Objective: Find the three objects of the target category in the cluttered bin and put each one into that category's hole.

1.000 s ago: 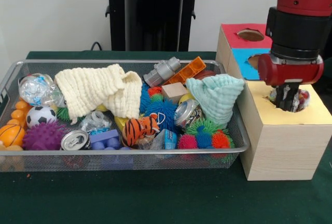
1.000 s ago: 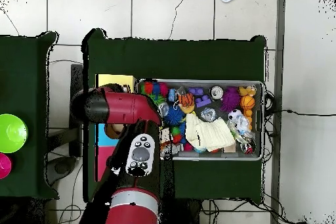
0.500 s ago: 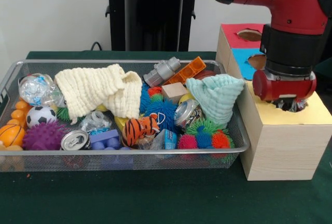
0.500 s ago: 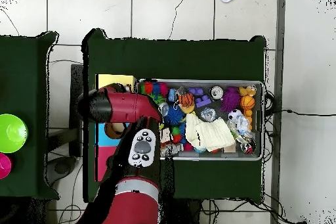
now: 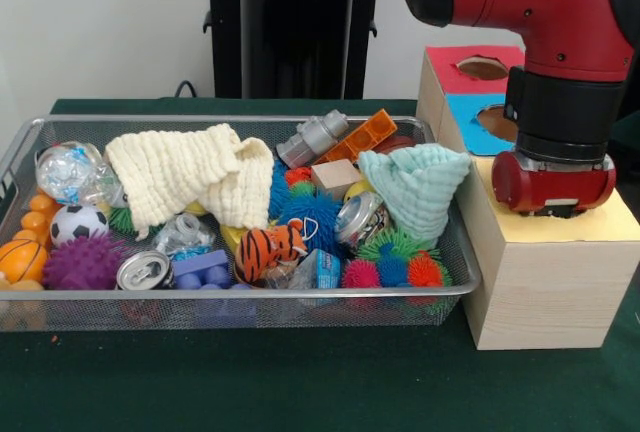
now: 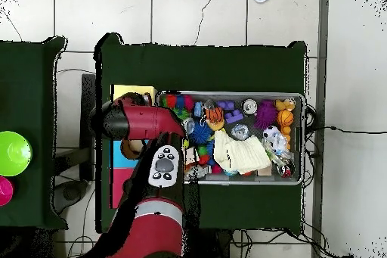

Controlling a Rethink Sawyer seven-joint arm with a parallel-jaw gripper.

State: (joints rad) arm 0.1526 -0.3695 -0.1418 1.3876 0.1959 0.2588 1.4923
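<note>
Robotics lab/test cell, not a home: red & black arm [image 5: 540, 12] on a black pedestal [image 5: 290, 27], worktop [image 5: 300, 382] in dark green cloth, plain white wall, tiled floor [image 6: 196, 13] w/ cables [image 6: 344, 130]. Beside the arm's lower end, wire mesh bin [image 5: 240, 297] of mixed toys; under it, wooden sorting box [image 5: 540, 282] w/ red, blue, yellow hole panels. 2nd green-cloth worktop [image 6: 26, 81] w/ a green bowl [image 6: 13, 153]

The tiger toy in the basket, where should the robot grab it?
Probably across the tiger toy's striped middle, coming straight down from above. It lies on top of the pile near the basket's front rim, body exposed, with the blue block close beside it.
</note>
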